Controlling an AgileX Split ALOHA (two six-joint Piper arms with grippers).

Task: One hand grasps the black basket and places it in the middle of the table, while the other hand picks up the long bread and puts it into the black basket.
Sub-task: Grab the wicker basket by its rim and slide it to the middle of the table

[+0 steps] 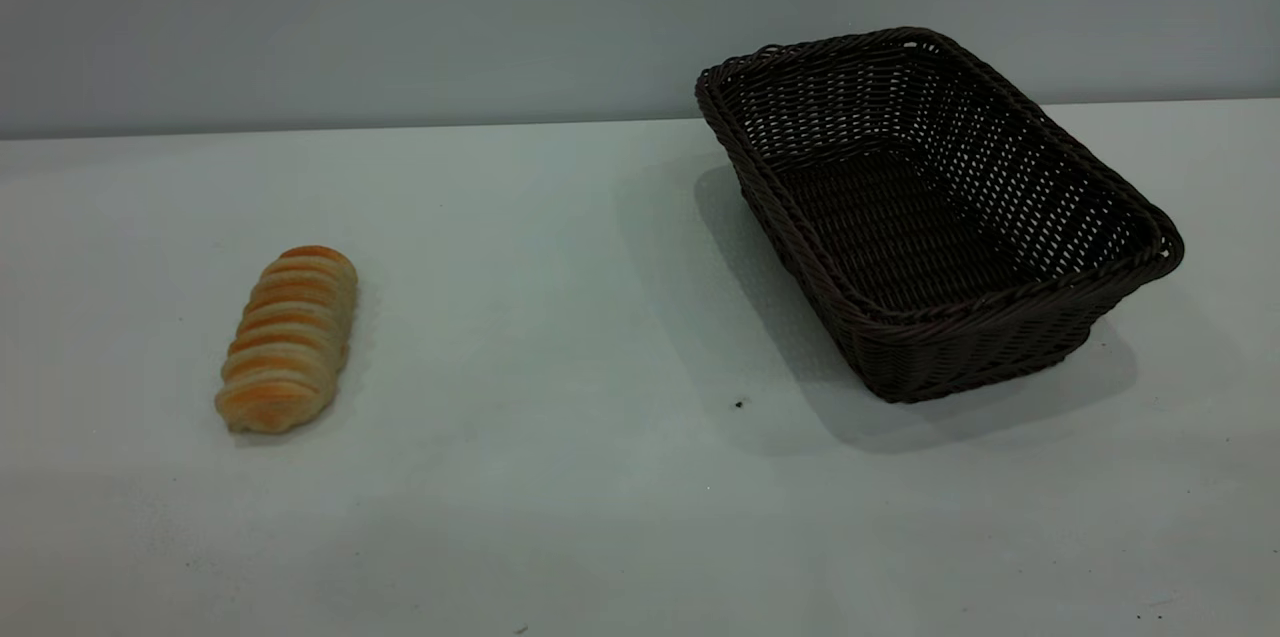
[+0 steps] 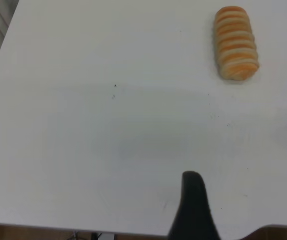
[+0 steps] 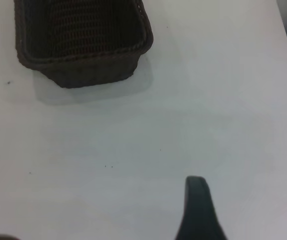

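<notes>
Wicker, one black basket (image 1: 1000, 317), one long bread (image 1: 288, 341), table (image 1: 560, 317)

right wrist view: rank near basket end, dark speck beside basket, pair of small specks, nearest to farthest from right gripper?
From the right gripper, only one finger showing:
1. Pair of small specks, on bare table between gripper and basket.
2. Black basket, near end.
3. Dark speck, off the basket's corner.

A golden-orange long bread (image 1: 288, 340) is showing pale cream cross ridges, a dark brown-black woven black basket (image 1: 935, 207) is sitting on the speckled pale grey-white desk (image 1: 560, 317).
</notes>
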